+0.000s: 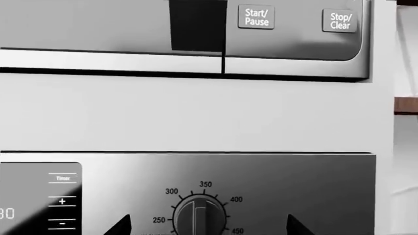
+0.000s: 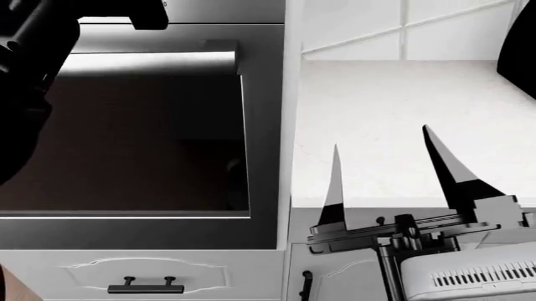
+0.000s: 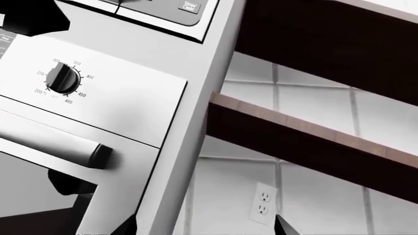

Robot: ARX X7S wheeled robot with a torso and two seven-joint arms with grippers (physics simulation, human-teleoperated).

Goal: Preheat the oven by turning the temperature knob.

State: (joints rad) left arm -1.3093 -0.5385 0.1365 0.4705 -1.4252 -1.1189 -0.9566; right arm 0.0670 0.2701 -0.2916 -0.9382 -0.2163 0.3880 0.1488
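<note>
The step in hand looks like the approach: the left arm is raised toward the oven's control panel, and the temperature knob (image 1: 199,215) is not yet touched.

In the head view, the oven (image 2: 261,157) fills the left half, its dark glass door framed in silver-grey, with the left arm a dark mass at the upper left corner. The left claw (image 1: 205,226) shows only in its own wrist view, as 2 dark fingertips (image 1: 121,226) set wide apart, one to each side of the knob and clear of it. The knob sits between them, ringed by markings from 250 to 450, with a Timer panel (image 1: 62,200) beside it and Start/Pause (image 1: 256,17) and Stop/Clear (image 1: 339,21) buttons on the appliance above.

The next move likely calls for easing the left claw straight in until the fingers flank the knob, closing, then rotating the wrist.

Further right, the right claw (image 2: 385,182) hangs wide open and empty over the white bench (image 2: 377,94), well apart from the oven. Its wrist view shows the knob, the bar handle (image 3: 58,147), wooden shelves (image 3: 307,142) and a wall outlet (image 3: 261,203).
</note>
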